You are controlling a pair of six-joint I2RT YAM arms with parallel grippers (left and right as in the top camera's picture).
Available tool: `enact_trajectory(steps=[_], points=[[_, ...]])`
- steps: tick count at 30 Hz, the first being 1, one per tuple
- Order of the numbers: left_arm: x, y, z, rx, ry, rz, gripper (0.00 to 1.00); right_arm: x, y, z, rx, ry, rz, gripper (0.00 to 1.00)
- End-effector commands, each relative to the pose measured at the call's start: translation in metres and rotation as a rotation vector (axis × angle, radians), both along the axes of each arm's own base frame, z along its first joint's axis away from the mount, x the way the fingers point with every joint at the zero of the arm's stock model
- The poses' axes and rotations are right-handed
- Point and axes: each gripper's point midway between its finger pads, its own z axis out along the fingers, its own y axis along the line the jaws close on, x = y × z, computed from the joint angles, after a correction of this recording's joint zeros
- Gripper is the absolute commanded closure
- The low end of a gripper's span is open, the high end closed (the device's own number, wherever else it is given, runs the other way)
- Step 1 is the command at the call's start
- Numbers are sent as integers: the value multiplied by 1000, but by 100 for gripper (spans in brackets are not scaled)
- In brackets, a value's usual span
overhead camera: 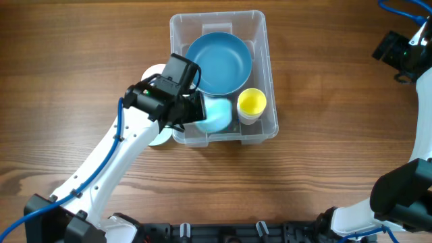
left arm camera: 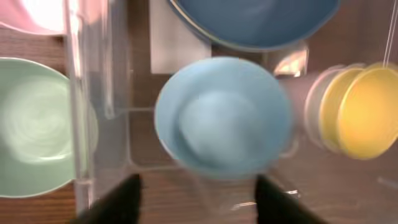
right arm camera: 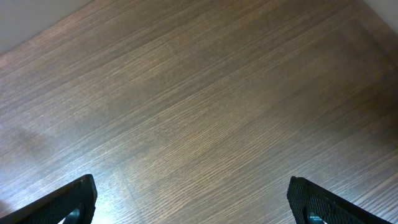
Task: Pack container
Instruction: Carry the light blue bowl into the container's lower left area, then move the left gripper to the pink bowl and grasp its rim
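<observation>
The clear container (overhead camera: pixel 270 81) stands at the middle back of the table. It holds a large blue bowl (overhead camera: pixel 219 62), a small light blue bowl (overhead camera: pixel 217 115) and a yellow cup (overhead camera: pixel 252 103). My left gripper (overhead camera: pixel 197 109) hovers over the container's front left corner, open and empty. In the left wrist view the light blue bowl (left arm camera: pixel 224 118) lies just beyond the spread fingers (left arm camera: pixel 199 202), with the large blue bowl (left arm camera: pixel 255 22), the yellow cup (left arm camera: pixel 367 112), the white label (left arm camera: pixel 177 43) and the container wall (left arm camera: pixel 81 93) around it. My right gripper (overhead camera: pixel 405 50) is far right, open (right arm camera: pixel 193 199) over bare wood.
A pale green bowl (left arm camera: pixel 31 124) sits on the table just outside the container's left wall, partly under my left arm (overhead camera: pixel 158 138). A pink dish (left arm camera: pixel 31 15) lies beyond it, and shows in the overhead view (overhead camera: pixel 154 69).
</observation>
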Motion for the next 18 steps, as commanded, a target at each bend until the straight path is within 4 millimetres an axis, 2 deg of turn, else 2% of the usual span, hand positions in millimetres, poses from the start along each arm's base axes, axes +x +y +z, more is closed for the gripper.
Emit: enact_trajectory(steps=[1, 6, 11, 15, 18], points=[[22, 31, 18, 0, -76, 109, 31, 1, 3, 9, 9, -28, -3, 0], [35, 70, 31, -11, -113, 226, 31, 1, 3, 9, 8, -28, -2, 0], [46, 114, 34, -5, -125, 351, 32, 1, 3, 9, 9, -28, -2, 0], [63, 138, 30, -1, -152, 422, 34, 1, 3, 9, 9, -28, -3, 0], [76, 151, 18, 23, -150, 461, 36, 1, 3, 9, 9, -28, -2, 0]])
